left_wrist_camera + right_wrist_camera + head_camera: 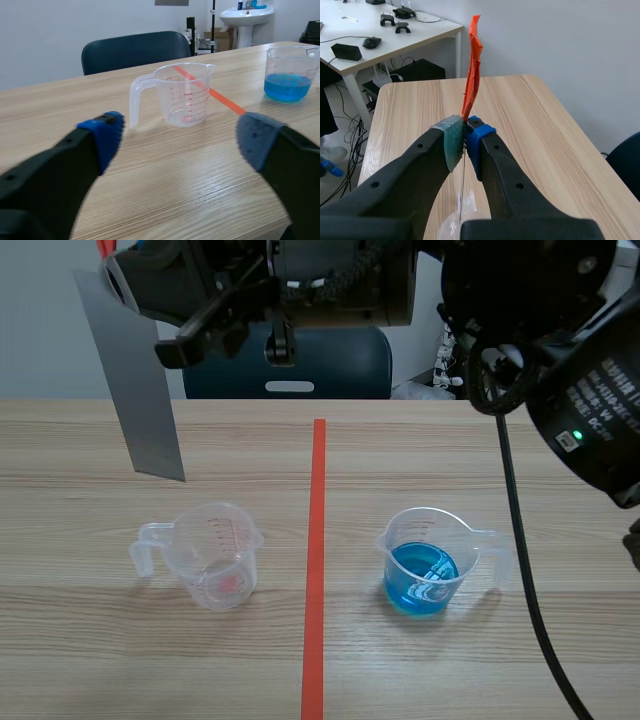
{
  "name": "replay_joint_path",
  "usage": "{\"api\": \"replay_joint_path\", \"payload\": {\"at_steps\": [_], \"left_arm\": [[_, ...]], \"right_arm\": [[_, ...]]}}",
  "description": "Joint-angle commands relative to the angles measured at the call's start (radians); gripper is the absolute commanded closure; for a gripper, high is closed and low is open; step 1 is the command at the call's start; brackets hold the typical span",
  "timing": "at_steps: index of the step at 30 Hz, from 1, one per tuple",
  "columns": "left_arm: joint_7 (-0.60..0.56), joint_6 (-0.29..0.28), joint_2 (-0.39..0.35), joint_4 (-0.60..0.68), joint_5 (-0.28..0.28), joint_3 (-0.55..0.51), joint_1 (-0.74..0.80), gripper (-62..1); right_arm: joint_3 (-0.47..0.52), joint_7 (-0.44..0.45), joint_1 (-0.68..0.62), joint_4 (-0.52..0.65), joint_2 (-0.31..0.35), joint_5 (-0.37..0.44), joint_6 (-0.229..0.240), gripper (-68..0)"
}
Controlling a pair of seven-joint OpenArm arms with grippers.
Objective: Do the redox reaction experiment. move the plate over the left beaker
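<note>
The plate [135,380] hangs in the air from my right gripper [465,142], whose two pads are pressed flat against its thin upper part, so I see it edge-on between them, with an orange strip [472,60] standing up from its top end. Its long axis runs nearly straight up and down, the lower end leaning a little toward 5 o'clock. The left beaker [215,558] is not yet under it: from the plate's bottom corner the beaker's mouth lies at about 5 o'clock, lower and nearer to me, so I judge the move is a short carry that way. My right arm is the one to do it; my left gripper [180,140] waits low over the table [100,660], fingers spread wide and empty, the beaker at its 12 o'clock. That beaker has its handle at 9 o'clock and a red measuring scale whose figures I cannot read surely. The right beaker [425,565], blue liquid inside, stands at 3 o'clock across the red tape line [317,560]. White lettering [600,390] on my right arm is not legible whole
</note>
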Motion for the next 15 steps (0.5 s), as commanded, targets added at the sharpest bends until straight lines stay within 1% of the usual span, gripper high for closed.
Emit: {"api": "replay_joint_path", "payload": {"at_steps": [1,4,6,10,15], "left_arm": [[-0.046,0.001,-0.009,0.017,-0.009,0.003,0.011,-57.2],[-0.046,0.0,-0.009,0.017,-0.009,0.003,0.011,-57.2],[-0.046,-0.016,-0.009,0.017,-0.009,0.003,0.01,-57.2],[-0.046,-0.022,-0.008,0.017,-0.009,0.003,0.008,-57.2],[-0.046,-0.04,-0.009,0.017,-0.014,0.003,0.0,-57.2]], "right_arm": [[-0.009,-0.007,0.028,0.001,-0.017,0.006,-0.001,-0.6],[-0.032,-0.029,0.028,0.001,-0.042,-0.001,-0.005,-0.6],[-0.043,-0.037,0.028,0.001,-0.056,-0.013,-0.024,-0.6],[-0.048,-0.059,0.028,0.001,-0.076,-0.062,-0.053,-0.6],[-0.048,-0.079,0.025,-0.001,-0.074,-0.126,-0.054,-0.6]]}}
